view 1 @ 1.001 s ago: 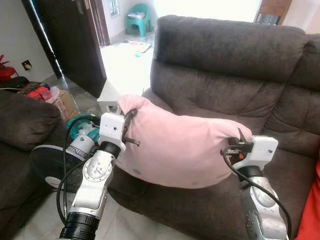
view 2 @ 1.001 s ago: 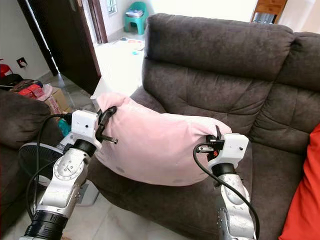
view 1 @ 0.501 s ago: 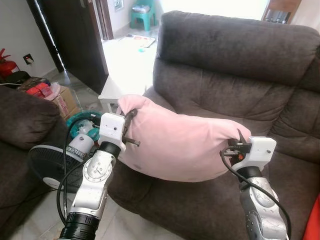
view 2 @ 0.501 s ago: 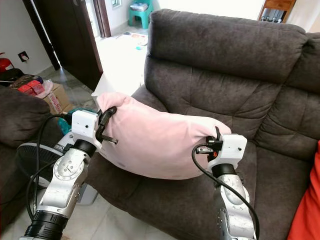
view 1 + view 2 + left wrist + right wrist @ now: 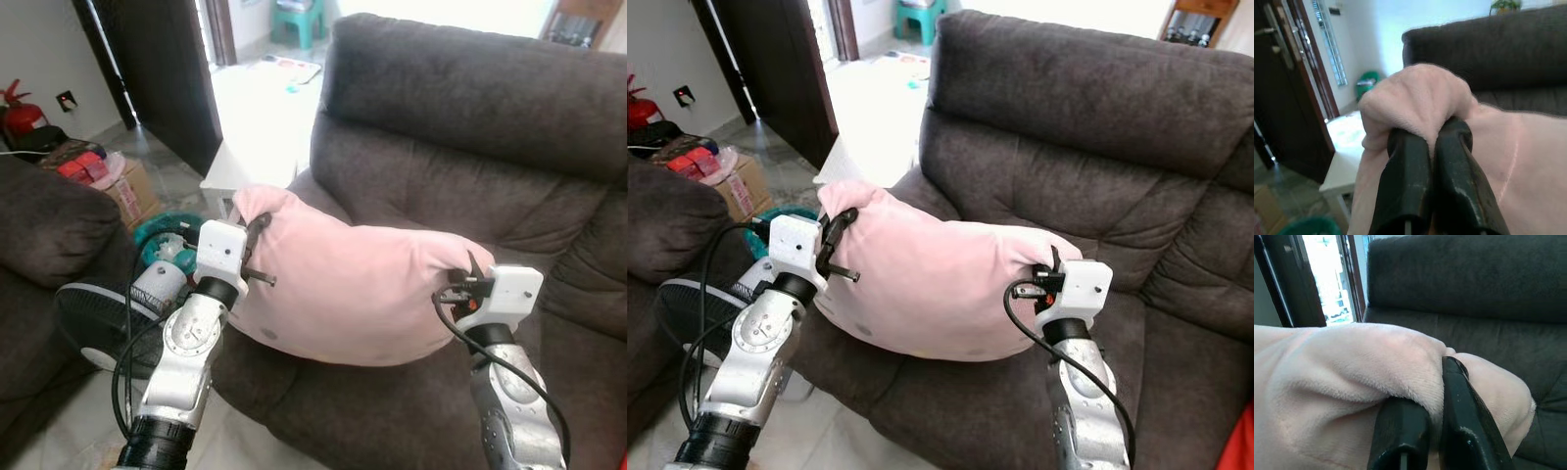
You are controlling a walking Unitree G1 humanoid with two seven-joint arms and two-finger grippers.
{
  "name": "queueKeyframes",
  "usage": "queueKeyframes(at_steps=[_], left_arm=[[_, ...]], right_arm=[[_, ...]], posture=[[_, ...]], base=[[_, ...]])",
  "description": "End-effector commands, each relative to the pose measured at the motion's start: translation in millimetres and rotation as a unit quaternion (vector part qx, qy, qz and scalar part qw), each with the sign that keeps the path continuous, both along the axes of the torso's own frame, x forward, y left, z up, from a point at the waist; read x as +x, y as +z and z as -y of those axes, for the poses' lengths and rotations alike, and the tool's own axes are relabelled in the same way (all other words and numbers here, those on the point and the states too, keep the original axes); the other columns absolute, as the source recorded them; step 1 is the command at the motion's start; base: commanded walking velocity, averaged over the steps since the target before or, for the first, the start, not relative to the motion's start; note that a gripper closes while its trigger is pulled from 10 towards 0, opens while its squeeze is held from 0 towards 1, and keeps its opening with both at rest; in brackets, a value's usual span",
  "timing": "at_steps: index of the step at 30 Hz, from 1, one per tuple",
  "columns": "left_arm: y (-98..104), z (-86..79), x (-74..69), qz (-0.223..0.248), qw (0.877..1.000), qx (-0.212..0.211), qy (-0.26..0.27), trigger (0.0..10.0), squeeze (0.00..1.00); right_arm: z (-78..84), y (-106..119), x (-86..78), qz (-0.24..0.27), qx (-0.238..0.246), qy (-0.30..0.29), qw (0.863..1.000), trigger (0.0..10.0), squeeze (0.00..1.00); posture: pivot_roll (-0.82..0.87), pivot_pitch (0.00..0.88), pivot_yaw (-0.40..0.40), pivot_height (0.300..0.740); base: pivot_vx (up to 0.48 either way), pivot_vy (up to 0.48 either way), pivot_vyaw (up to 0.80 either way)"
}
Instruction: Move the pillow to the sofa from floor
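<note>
Pink pillow (image 5: pixel 358 289) spans crosswise between left gripper (image 5: pixel 253 231) and right gripper (image 5: pixel 468 276), each pinching one corner, directly above sofa seat (image 5: pixel 392 411).

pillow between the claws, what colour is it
Pale pink plush pillow, with a few grey spots; clearest in the left eye view.

A pale pink plush pillow (image 5: pixel 362 289) with a few grey spots is seen against a dark brown, faintly mottled fabric sofa (image 5: pixel 460 127). Silver metal arms (image 5: pixel 186 352) are tipped with white housings and black fingers (image 5: pixel 1405 181). A teal plastic stool (image 5: pixel 315 12), a black round fan (image 5: pixel 93 318) and a red extinguisher (image 5: pixel 20 113) are noted.
</note>
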State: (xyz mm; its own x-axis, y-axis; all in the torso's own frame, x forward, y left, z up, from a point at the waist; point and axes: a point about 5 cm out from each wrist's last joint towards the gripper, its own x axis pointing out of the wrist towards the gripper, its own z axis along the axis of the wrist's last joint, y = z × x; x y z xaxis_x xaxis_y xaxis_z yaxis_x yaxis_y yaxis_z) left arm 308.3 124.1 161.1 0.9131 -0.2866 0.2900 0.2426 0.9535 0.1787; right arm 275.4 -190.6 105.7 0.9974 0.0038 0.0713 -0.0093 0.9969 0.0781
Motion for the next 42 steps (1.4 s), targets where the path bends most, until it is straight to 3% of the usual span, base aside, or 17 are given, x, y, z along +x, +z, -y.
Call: queueKeyframes(at_steps=[1,14,21,24,28,29,32,42], left_arm=[[10,-2.8,-0.4,0.023,1.000,0.006,0.000,10.0,0.00],[9,-0.6,-1.4,0.021,1.000,0.008,-0.011,10.0,0.00],[1,10.1,-1.8,-0.042,0.996,-0.026,-0.071,10.0,0.00],[-3,15.3,-3.8,-0.080,0.989,-0.050,-0.112,10.0,0.00],[-6,25.3,-9.5,-0.115,0.976,-0.031,-0.184,10.0,0.00],[-8,31.6,-14.9,-0.134,0.965,-0.015,-0.226,10.0,0.00],[-7,36.5,-20.9,-0.151,0.953,-0.011,-0.262,10.0,0.00],[-7,39.2,-28.6,-0.187,0.932,-0.009,-0.311,10.0,0.00]], right_arm=[[-7.9,9,4.9,0.020,0.002,0.014,1.000,10.0,0.00],[-7.8,8,5.2,0.016,0.003,0.010,1.000,10.0,0.00],[-8.0,10,7.3,0.011,-0.018,0.020,1.000,10.0,0.00],[-4.2,14,11.7,0.012,-0.037,0.018,0.999,10.0,0.00],[1.5,18,17.7,0.007,-0.049,0.010,0.999,10.0,0.00],[2.7,18,19.8,0.003,-0.060,0.010,0.998,10.0,0.00],[3.5,19,20.5,0.003,-0.062,0.012,0.998,10.0,0.00],[4.9,17,21.3,-0.008,-0.072,0.025,0.997,10.0,0.00]], posture=[[0.05,0.029,-0.017,0.740],[0.05,0.031,-0.017,0.740],[0.05,0.025,-0.017,0.740],[0.05,0.023,-0.020,0.740],[0.06,0.020,-0.025,0.740],[0.06,0.019,-0.027,0.740],[0.06,0.017,-0.029,0.740],[0.06,0.016,-0.031,0.740]], base=[[0.292,0.000,0.00],[0.295,0.000,0.00],[0.000,0.000,0.00],[0.000,0.000,0.00],[0.000,0.000,0.00],[0.000,0.000,0.00],[0.000,0.000,0.00],[0.000,0.000,0.00]])
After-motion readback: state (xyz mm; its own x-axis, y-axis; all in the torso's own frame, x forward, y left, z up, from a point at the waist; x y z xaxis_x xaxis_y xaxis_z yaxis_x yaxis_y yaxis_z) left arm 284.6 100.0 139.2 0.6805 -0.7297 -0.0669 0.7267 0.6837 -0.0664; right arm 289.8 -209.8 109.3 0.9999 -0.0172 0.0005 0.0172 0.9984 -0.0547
